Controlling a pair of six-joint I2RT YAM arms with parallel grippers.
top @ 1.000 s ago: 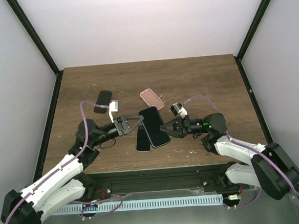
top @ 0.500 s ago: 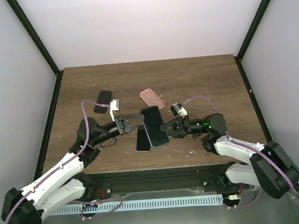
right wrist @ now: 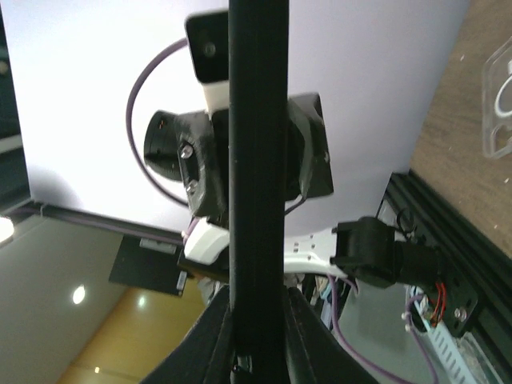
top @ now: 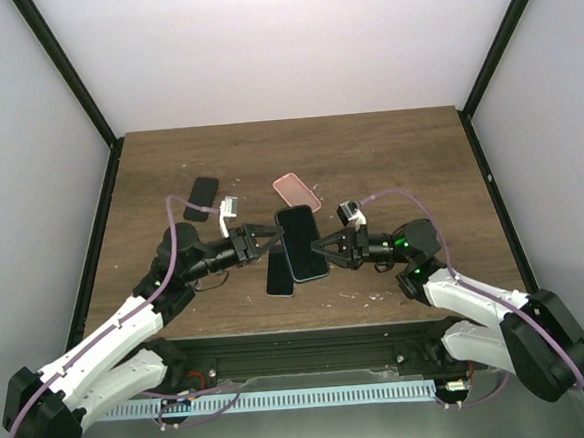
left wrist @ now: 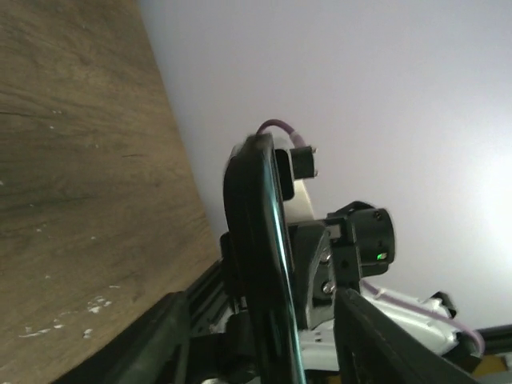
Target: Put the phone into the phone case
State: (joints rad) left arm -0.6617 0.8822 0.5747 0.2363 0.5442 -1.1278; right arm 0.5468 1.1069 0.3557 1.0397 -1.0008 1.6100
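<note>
The phone (top: 303, 243) hides the top of a dark flat object (top: 279, 279) beneath

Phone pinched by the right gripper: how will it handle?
Likely stiff: the phone looks flat though the right gripper pinches just one edge. Probably slippery: glossy face, thin rim. It may pivot, since the left gripper straddles it unclamped.

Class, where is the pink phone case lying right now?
Top view: the pink case lies on the table near its middle, just beyond the far end of the raised black phone.
</note>
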